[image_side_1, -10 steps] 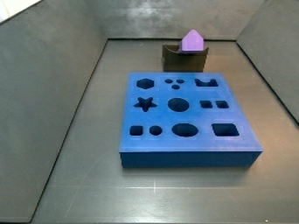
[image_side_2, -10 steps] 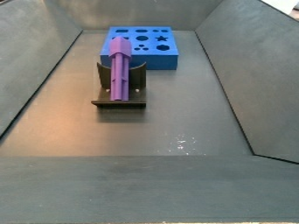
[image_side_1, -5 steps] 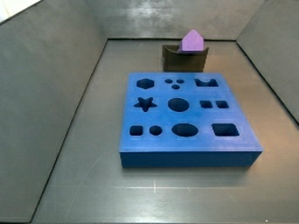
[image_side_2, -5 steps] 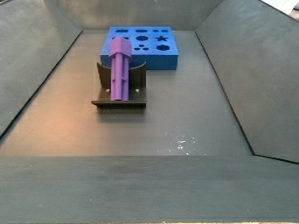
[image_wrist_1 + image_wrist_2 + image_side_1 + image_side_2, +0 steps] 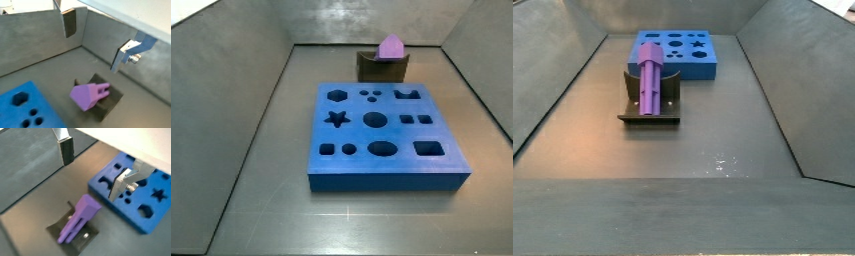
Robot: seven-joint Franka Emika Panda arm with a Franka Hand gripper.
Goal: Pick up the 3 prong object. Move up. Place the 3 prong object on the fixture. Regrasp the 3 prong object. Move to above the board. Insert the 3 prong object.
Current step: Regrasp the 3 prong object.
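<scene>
The light-purple 3 prong object [image 5: 390, 46] lies in the notch of the dark fixture [image 5: 378, 69], just beyond the far end of the blue board [image 5: 385, 140]. In a side view the 3 prong object [image 5: 652, 85] rests lengthwise over the fixture [image 5: 649, 118], with the board [image 5: 680, 52] behind it. My gripper [image 5: 92, 50] hangs open above them in both wrist views, with nothing between its fingers [image 5: 69, 22]. The 3 prong object [image 5: 87, 95], its prongs pointing away from the board [image 5: 20, 107], sits well below my gripper [image 5: 90, 180]. The gripper does not show in either side view.
Sloping grey walls [image 5: 238, 110] enclose the dark floor [image 5: 687, 160] on all sides. The board [image 5: 143, 203] has many shaped holes in its top. The fixture [image 5: 70, 235] stands close to the back wall [image 5: 40, 45].
</scene>
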